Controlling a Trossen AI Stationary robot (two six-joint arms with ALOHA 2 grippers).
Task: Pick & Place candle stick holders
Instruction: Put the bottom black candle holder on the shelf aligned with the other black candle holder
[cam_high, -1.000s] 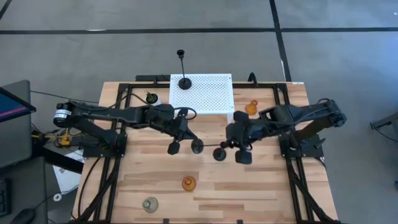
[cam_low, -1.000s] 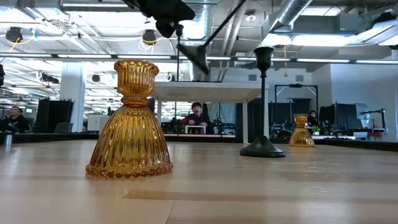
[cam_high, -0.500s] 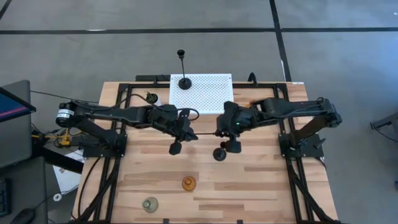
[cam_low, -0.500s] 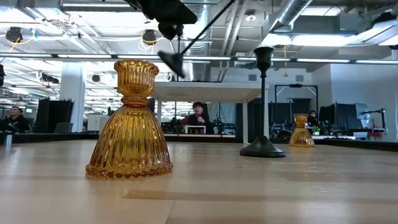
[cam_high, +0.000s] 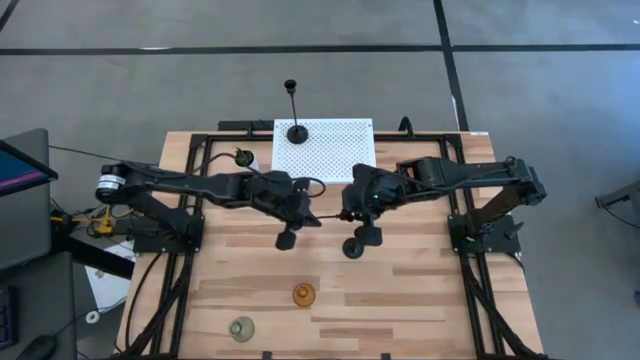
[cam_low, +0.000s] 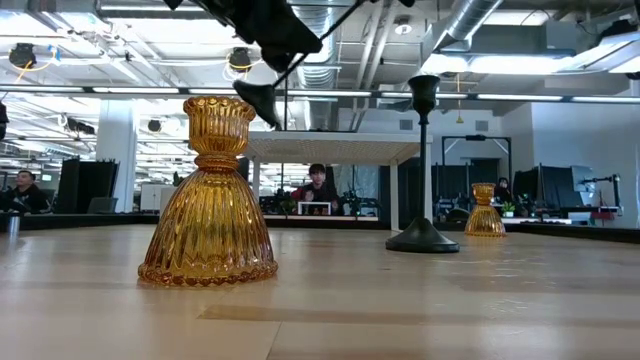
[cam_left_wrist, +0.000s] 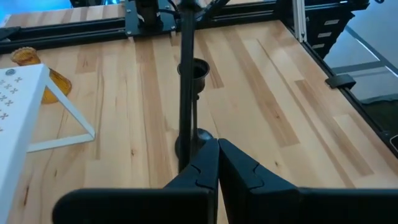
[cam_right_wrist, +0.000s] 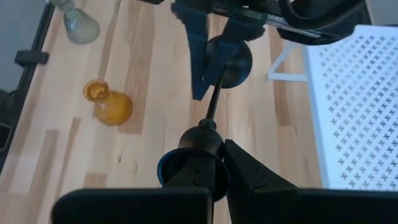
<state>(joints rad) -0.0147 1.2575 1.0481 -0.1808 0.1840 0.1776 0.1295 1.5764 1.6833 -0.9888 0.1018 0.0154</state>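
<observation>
Black candle stick holder (cam_high: 322, 217) is carried lying level above the tabletop (cam_high: 420, 300), between both claws; left claw (cam_high: 300, 218) pinched shut on its stem, base (cam_right_wrist: 229, 61) just beyond the fingers; right claw (cam_high: 352, 214) closed on the cup end; second black holder (cam_high: 354, 247) stands just below right claw; amber holder (cam_high: 303, 295) further off.

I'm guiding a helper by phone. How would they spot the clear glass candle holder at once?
Start at the wooden table and go to the edge farthest from the white perforated stand. Two squat glass holders stand there. The clear-grey holder is nearer that edge, toward the left arm's side; its neighbour, the amber holder, is orange.
</observation>
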